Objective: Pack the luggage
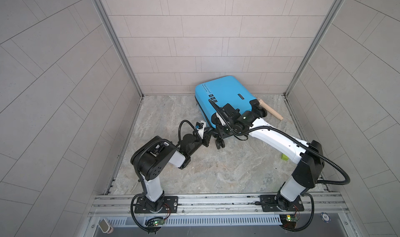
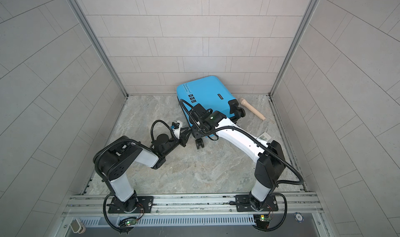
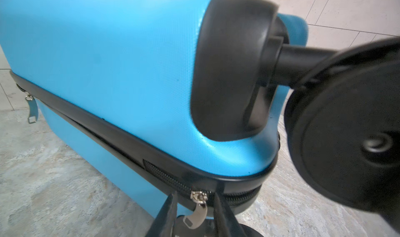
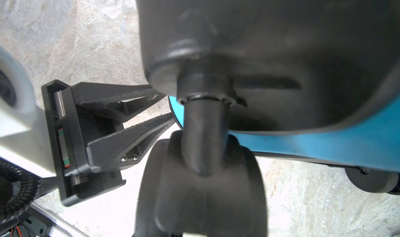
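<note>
While luggage point(image 1: 225, 93) sits just ahead, left hand point(image 3: 194, 196) narrowly straddles zipper pull point(image 3: 195, 214) | right hand point(image 1: 219, 137) by wheel point(image 1: 219, 144): unclear

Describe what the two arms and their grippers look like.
Both arms have white link shells with black joint housings: left arm, right arm. Black corrugated cables loop along each. A small green light glows on the right wrist. The left gripper is black, with tapered, ribbed fingers on a rail; the right gripper is black too.

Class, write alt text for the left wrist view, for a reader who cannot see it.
The left gripper straddles the silver zipper pull on the blue luggage, jaws apart. A black spinner wheel looms close, blurred.
</note>
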### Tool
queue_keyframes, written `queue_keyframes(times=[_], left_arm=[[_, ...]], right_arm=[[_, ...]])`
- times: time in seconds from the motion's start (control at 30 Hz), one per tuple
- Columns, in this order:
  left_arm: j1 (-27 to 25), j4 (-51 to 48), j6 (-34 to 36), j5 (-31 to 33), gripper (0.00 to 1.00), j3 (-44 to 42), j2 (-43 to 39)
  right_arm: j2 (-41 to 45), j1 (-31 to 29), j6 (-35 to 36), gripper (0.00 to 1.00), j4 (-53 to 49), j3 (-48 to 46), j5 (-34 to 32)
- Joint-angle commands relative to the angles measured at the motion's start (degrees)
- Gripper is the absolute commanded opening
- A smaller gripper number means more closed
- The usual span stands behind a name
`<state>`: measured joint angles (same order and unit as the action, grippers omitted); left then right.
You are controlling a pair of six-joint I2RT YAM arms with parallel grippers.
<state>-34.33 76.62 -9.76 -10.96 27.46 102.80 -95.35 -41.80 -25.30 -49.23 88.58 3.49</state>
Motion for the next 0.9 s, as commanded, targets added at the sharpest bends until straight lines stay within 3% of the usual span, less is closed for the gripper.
queue_keyframes(times=[0.0,0.17,0.57,0.87], left_arm=[[0.6,-0.1,0.3,-1.0,0.30,2.2,1.5],[0.8,-0.1,0.9,-0.5,0.35,0.9,1.3],[1.1,-0.2,1.4,-2.0,0.27,-0.6,1.5],[1.1,-0.2,1.7,-1.9,0.31,-1.0,1.1]], right_arm=[[4.4,-1.3,0.0,0.00,3.3,2.5,2.4],[4.4,-1.3,0.3,0.00,3.0,2.7,2.3],[3.9,-1.3,0.3,0.00,3.0,3.3,2.4],[3.9,-1.3,0.3,0.00,2.7,3.3,2.4]])
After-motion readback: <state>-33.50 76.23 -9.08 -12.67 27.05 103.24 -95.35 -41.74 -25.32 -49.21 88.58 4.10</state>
